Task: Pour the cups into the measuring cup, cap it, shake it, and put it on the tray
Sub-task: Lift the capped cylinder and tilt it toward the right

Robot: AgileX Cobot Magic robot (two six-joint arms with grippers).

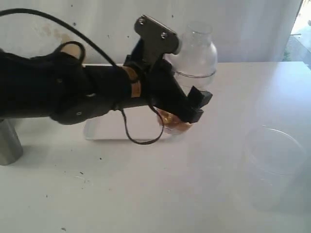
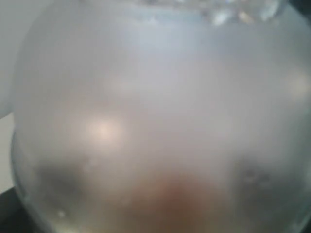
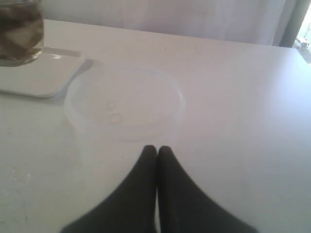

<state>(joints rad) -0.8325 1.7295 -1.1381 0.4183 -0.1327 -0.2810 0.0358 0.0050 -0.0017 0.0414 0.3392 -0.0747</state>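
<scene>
**Meas. cup (image 1: 176,125) at tray (image 1: 104,132), L fingers around it**

The measuring cup was seen between the left gripper's (image 1: 199,107) fingers, at the tray's right end. It was clamped. The right gripper's (image 3: 156,154) fingers were pressed together just in front of a wide clear container (image 3: 124,104), near right. A steel tumbler (image 1: 8,141) was seen at the left edge. Most of the cup was hidden by the arm (image 1: 58,92). The cap (image 1: 195,53) was fitted, and amber liquid (image 1: 174,121) was seen at the bottom.

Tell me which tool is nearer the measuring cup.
Left. The left tool clasps the measuring cup; the right tool sits well apart, by the wide clear container.
</scene>
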